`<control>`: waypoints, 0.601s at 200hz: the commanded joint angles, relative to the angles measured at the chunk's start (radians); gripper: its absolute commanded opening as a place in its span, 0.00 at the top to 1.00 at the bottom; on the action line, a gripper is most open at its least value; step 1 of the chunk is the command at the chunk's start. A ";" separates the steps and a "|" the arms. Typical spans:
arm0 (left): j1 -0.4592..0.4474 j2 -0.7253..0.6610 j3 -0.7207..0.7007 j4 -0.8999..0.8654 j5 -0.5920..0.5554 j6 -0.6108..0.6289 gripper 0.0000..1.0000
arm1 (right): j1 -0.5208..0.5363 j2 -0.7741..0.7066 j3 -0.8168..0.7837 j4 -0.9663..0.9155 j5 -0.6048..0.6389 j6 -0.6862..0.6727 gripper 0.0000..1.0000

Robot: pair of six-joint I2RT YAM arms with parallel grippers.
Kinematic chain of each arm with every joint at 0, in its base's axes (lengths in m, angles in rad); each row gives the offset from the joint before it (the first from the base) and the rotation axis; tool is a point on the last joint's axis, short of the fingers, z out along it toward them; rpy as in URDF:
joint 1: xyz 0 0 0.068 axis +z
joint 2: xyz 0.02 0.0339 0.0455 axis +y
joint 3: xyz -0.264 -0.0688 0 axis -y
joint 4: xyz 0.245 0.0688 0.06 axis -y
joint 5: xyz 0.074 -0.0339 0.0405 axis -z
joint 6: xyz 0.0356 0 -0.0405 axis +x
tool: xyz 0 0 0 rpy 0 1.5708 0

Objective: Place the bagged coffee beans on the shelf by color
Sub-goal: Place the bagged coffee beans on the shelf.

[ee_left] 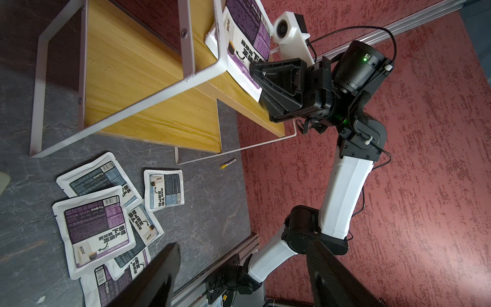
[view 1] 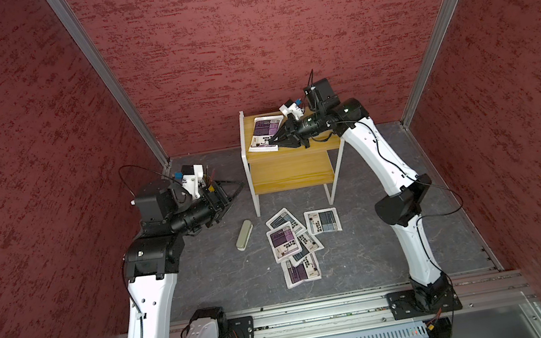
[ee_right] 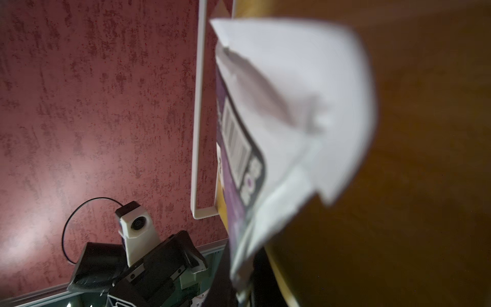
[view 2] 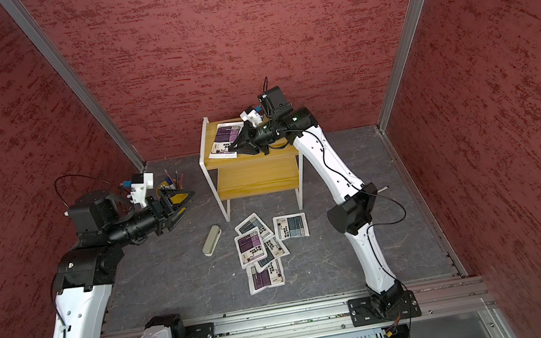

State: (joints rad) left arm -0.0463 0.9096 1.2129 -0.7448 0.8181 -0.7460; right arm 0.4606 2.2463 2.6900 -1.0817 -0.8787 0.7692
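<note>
Gripping 1 purple pouch (view 1: 264,131) on the shelf's (view 1: 290,173) top board, our right end effector (view 1: 275,142) should release next; left end effector (view 2: 187,203) hangs open.

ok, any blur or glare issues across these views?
Right wrist: held bag is close to the lens and blurred, and the shelf board behind it is out of focus. Left wrist: loose bags sharp, print readable; left gripper a dark, soft silhouette. Both top views: evenly lit, sharp, no glare.

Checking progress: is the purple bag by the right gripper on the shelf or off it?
On: the purple bag lies on the shelf's top board, one edge in the right gripper's shut jaws.
</note>
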 commanded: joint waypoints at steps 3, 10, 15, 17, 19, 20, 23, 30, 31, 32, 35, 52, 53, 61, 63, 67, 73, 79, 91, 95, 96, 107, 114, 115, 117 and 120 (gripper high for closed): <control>0.005 -0.009 -0.017 -0.001 0.037 0.025 0.21 | -0.007 0.025 0.021 0.078 -0.044 0.030 0.97; 0.005 -0.009 -0.019 0.000 0.037 0.026 0.21 | -0.007 0.030 0.021 0.085 -0.048 0.036 0.97; 0.006 -0.009 -0.021 -0.001 0.037 0.026 0.21 | -0.007 0.033 0.022 0.088 -0.051 0.039 0.96; 0.006 -0.008 -0.021 -0.001 0.037 0.027 0.21 | -0.007 0.034 0.020 0.089 -0.052 0.039 0.95; 0.006 -0.009 -0.021 -0.001 0.036 0.028 0.21 | -0.007 0.034 0.020 0.090 -0.052 0.039 0.94; 0.005 -0.009 -0.021 -0.001 0.037 0.028 0.21 | -0.007 0.035 0.019 0.090 -0.052 0.039 0.93; 0.005 -0.008 -0.022 0.000 0.037 0.029 0.21 | -0.007 0.037 0.021 0.090 -0.052 0.040 0.92; 0.005 -0.009 -0.022 0.000 0.037 0.030 0.21 | -0.007 0.037 0.020 0.088 -0.051 0.038 0.84; 0.005 -0.009 -0.022 0.000 0.038 0.029 0.21 | -0.007 0.037 0.020 0.088 -0.051 0.037 0.82; 0.005 -0.008 -0.023 0.000 0.039 0.030 0.21 | -0.007 0.037 0.021 0.087 -0.051 0.037 0.81; 0.006 -0.006 -0.024 -0.002 0.038 0.030 0.21 | -0.007 0.036 0.020 0.084 -0.049 0.034 0.77; 0.006 -0.005 -0.026 0.000 0.037 0.031 0.21 | -0.008 0.023 0.021 0.060 -0.026 0.013 0.58; 0.005 -0.006 -0.026 0.000 0.037 0.031 0.21 | -0.007 0.021 0.022 0.057 -0.025 0.012 0.58; 0.005 -0.003 -0.026 0.002 0.037 0.029 0.21 | -0.008 0.013 0.021 0.039 -0.009 -0.001 0.53; 0.006 -0.004 -0.026 0.002 0.037 0.029 0.21 | -0.007 0.010 0.020 0.035 -0.005 -0.004 0.52; 0.005 -0.004 -0.026 0.002 0.038 0.030 0.21 | -0.008 0.006 0.020 0.024 0.003 -0.011 0.49; 0.005 -0.002 -0.026 0.004 0.038 0.028 0.21 | -0.008 -0.003 0.019 0.008 0.018 -0.022 0.46; 0.005 -0.002 -0.027 0.005 0.037 0.026 0.21 | -0.008 -0.010 0.020 -0.010 0.035 -0.033 0.43; 0.006 -0.001 -0.029 0.008 0.037 0.024 0.21 | -0.007 -0.026 0.020 -0.043 0.077 -0.054 0.41; 0.006 0.000 -0.029 0.010 0.037 0.023 0.21 | -0.008 -0.031 0.020 -0.055 0.094 -0.061 0.41; 0.006 0.000 -0.029 0.010 0.037 0.023 0.21 | -0.008 -0.033 0.020 -0.057 0.097 -0.063 0.41; 0.006 -0.002 -0.033 0.012 0.037 0.021 0.21 | -0.008 -0.047 0.021 -0.075 0.141 -0.074 0.41; 0.006 -0.002 -0.033 0.012 0.036 0.020 0.21 | -0.007 -0.052 0.020 -0.079 0.170 -0.077 0.40; 0.006 -0.002 -0.034 0.012 0.036 0.020 0.21 | -0.007 -0.052 0.020 -0.079 0.173 -0.077 0.40; 0.006 -0.002 -0.035 0.012 0.036 0.020 0.21 | -0.007 -0.054 0.020 -0.079 0.179 -0.079 0.40; 0.006 -0.003 -0.036 0.012 0.037 0.019 0.21 | -0.007 -0.054 0.020 -0.079 0.187 -0.079 0.40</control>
State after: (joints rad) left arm -0.0456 0.9108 1.1904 -0.7471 0.8398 -0.7429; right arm 0.4610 2.2280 2.7022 -1.0676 -0.8326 0.7361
